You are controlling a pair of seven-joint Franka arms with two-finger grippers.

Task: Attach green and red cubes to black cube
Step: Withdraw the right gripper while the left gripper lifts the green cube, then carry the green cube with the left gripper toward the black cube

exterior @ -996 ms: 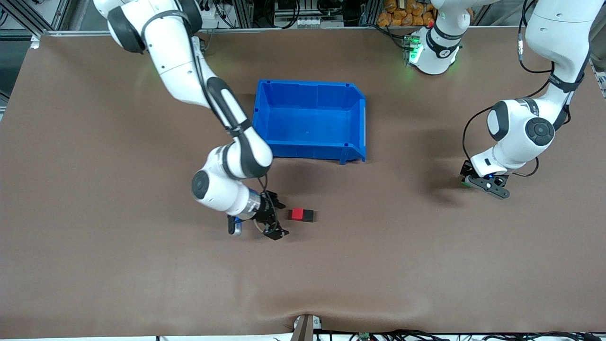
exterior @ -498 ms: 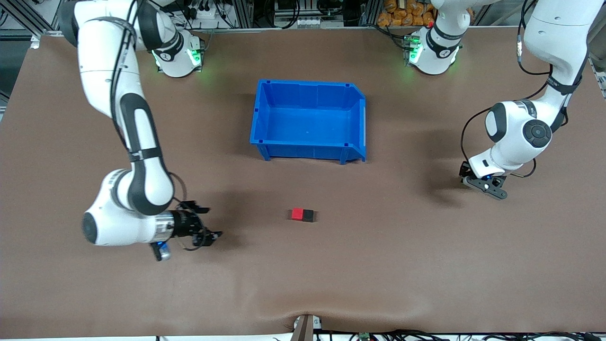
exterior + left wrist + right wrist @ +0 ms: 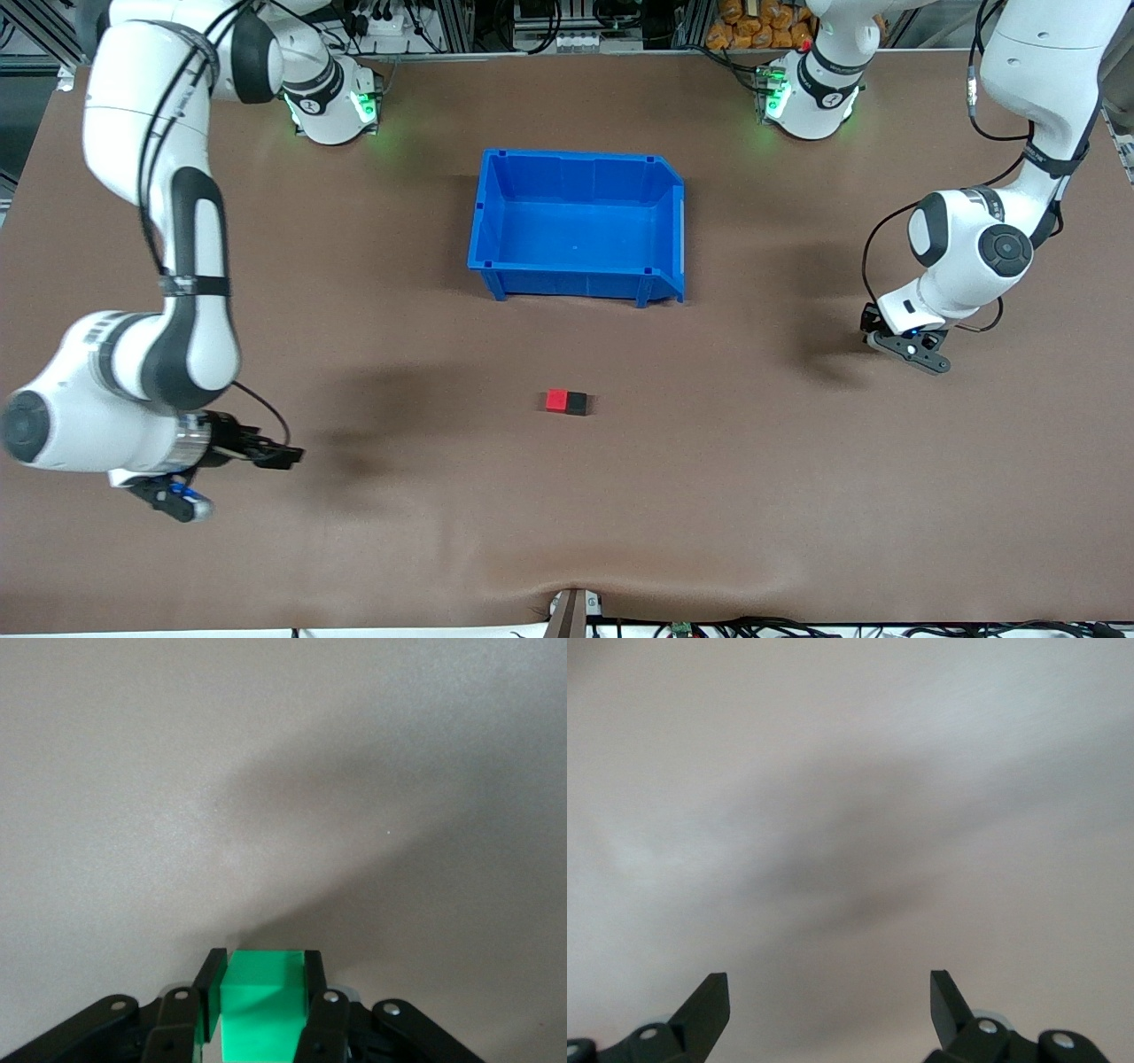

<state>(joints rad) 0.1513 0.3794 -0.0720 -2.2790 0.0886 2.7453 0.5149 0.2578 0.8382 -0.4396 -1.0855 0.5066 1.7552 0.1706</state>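
Observation:
The red cube [image 3: 556,400] and the black cube [image 3: 577,404] sit joined side by side on the brown table, nearer to the front camera than the blue bin, with the red one toward the right arm's end. My left gripper [image 3: 890,341] is low at the left arm's end of the table, shut on the green cube [image 3: 263,1010]. The cube fills the gap between the left gripper's [image 3: 263,961] two black fingers. The front view hides the green cube under the hand. My right gripper [image 3: 276,456] hangs open and empty over bare table at the right arm's end. The right wrist view shows the right gripper [image 3: 830,992] with only mat below it.
An empty blue bin [image 3: 580,157] stands mid-table, closer to the robots' bases than the cube pair. A small fixture [image 3: 571,611] juts up at the table's front edge. Brown mat lies between the cube pair and each gripper.
The right arm swung away from the red and black pair toward its own end of the table, staying open. The left gripper closed on the green cube, which no longer shows from the front.

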